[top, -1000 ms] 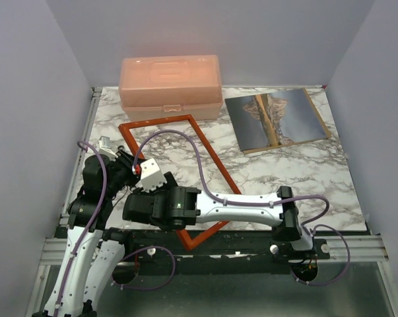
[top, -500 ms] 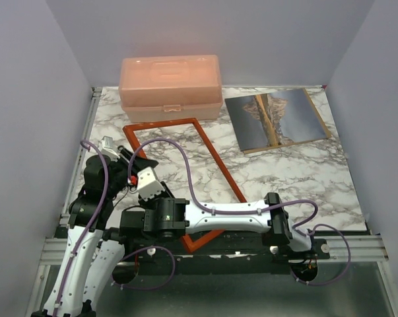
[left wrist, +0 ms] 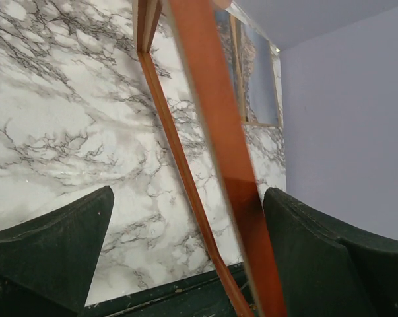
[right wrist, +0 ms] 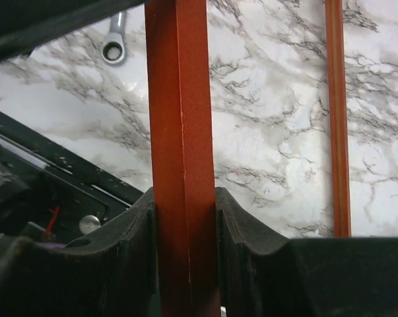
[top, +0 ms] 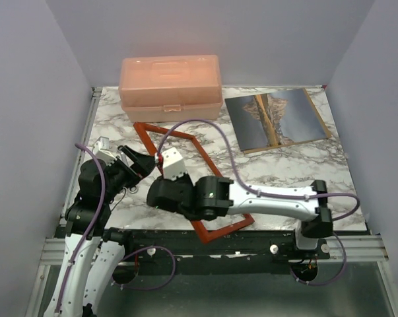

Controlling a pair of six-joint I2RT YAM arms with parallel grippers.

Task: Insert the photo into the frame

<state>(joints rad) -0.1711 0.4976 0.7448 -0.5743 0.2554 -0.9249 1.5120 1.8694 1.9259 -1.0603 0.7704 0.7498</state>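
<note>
My right fingers [right wrist: 129, 251] clamped one rail of the frame [right wrist: 179, 132]. My left fingers [left wrist: 53, 238] were spread wide either side of it, gripping nothing.

The 2 dark fingers [left wrist: 53, 231] stand wide apart above the marbled surface [left wrist: 66, 119]. A reddish-brown frame [left wrist: 215, 132] rail passes between them, perhaps touching the right one. The photo [left wrist: 258, 79] lies beyond.

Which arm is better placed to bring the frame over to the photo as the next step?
Right. The right tool is shut on a rail of the frame, while the left tool stands open around it without gripping. The photo also lies on the right side.
</note>
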